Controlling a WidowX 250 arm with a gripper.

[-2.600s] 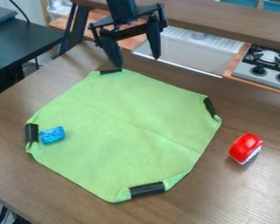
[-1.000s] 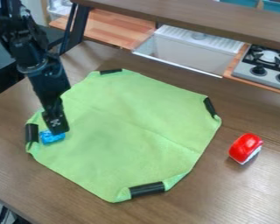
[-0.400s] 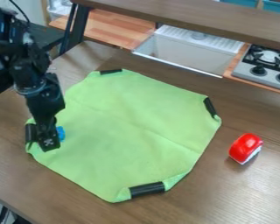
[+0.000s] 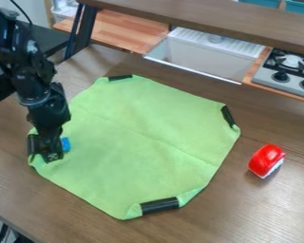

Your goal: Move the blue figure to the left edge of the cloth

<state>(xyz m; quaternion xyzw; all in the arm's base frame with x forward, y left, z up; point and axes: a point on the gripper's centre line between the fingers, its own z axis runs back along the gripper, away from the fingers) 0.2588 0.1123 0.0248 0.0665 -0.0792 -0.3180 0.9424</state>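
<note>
Gripper [image 4: 52, 154] low at cloth's [image 4: 135, 142] left edge — blue figure [image 4: 65, 144] partly hidden behind it — can't tell if it's gripping.

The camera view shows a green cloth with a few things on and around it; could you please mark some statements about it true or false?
1. The blue figure is near the left edge of the green cloth as seen in the view. True.
2. The red object rests on the green cloth. False: it rests on the wooden table, to the right of the cloth.
3. The gripper partly hides the blue figure. True.
4. The gripper hangs over the sink. False: it is down at the left side of the green cloth.
5. A black strip lies at the bottom corner of the green cloth. True.
</note>
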